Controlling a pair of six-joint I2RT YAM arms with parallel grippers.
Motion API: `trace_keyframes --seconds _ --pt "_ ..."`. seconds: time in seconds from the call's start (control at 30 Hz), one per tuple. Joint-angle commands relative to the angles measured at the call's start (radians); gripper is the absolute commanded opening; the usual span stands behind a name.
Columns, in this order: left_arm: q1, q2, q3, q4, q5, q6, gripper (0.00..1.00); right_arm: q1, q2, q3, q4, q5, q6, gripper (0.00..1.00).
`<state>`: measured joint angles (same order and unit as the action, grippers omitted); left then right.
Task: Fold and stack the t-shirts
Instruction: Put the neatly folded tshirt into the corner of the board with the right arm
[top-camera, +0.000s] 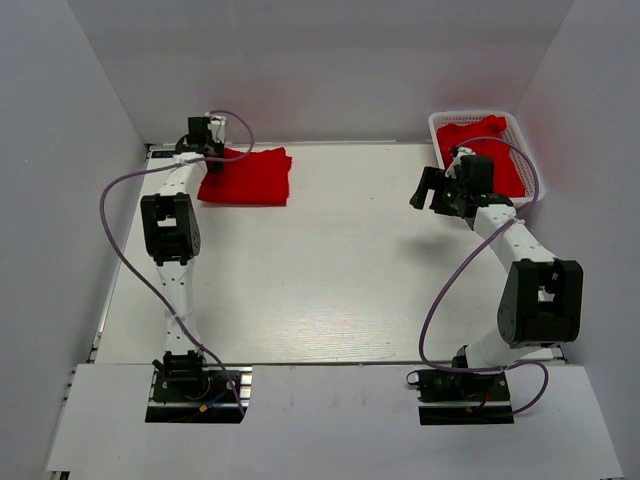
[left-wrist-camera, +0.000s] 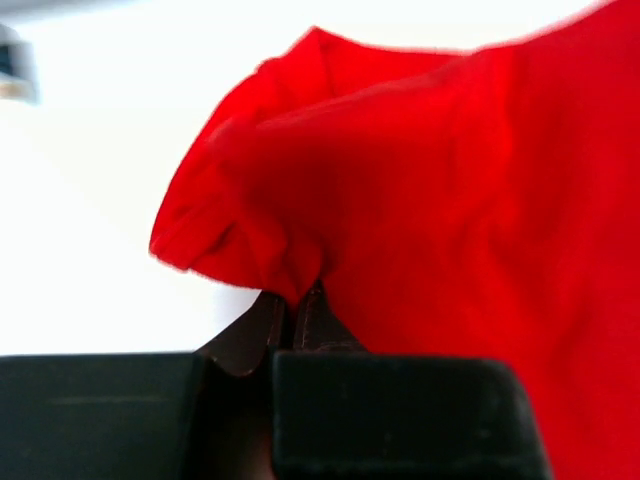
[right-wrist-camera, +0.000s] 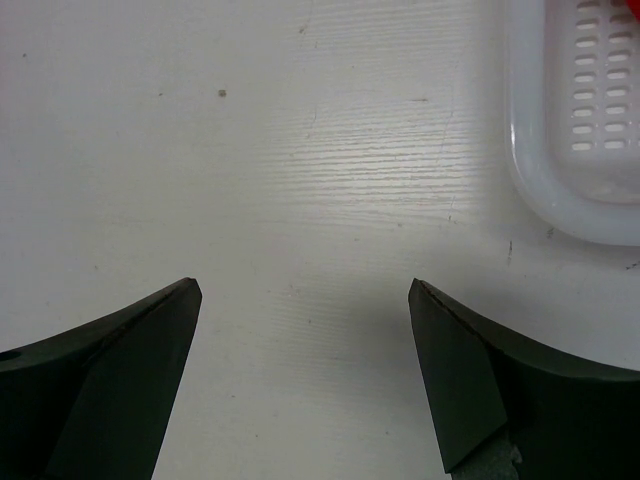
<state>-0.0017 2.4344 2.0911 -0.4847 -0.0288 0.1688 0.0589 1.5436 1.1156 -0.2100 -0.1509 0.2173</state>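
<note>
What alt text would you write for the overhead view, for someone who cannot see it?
At a white table, a robot's left gripper pinches a corner of a folded red t-shirt at the far left. Its right gripper hangs open beside a white basket holding more red cloth.

Folded red t-shirt (top-camera: 250, 178); crumpled red t-shirt (top-camera: 480, 132)

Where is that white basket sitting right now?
In the top view, the basket sits at the table's far right corner, red shirts inside it, just beyond the open right pincer.
</note>
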Motion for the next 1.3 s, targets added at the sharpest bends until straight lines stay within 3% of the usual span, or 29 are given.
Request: trace_keyframes --seconds 0.0,0.33,0.63,1.07,1.13,1.17,1.23,1.27 --pt "0.055 -0.014 0.139 -0.023 -0.037 0.04 0.0 -0.004 0.018 0.065 -0.009 0.037 0.011 0.9" --pt "0.164 0.035 0.184 0.032 -0.043 0.112 0.0 -0.005 0.059 0.113 -0.049 0.082 0.01 0.9" --pt "0.193 0.087 0.231 0.109 -0.117 0.227 0.0 -0.004 0.061 0.101 -0.055 0.091 0.024 0.9" --pt "0.213 0.166 0.29 0.186 -0.241 0.245 0.01 -0.004 0.081 0.112 -0.083 0.059 0.027 0.9" --pt "0.223 0.166 0.274 0.195 -0.252 0.245 0.11 -0.002 0.081 0.105 -0.083 0.056 0.025 0.9" --pt "0.223 0.166 0.274 0.195 -0.252 0.245 0.3 -0.001 0.079 0.104 -0.083 0.053 0.024 0.9" --pt "0.223 0.157 0.274 0.207 -0.287 0.21 0.53 -0.002 0.082 0.096 -0.086 0.022 0.017 0.9" --pt "0.223 0.147 0.274 0.219 -0.302 0.183 0.81 -0.002 0.081 0.093 -0.086 0.019 0.017 0.9"
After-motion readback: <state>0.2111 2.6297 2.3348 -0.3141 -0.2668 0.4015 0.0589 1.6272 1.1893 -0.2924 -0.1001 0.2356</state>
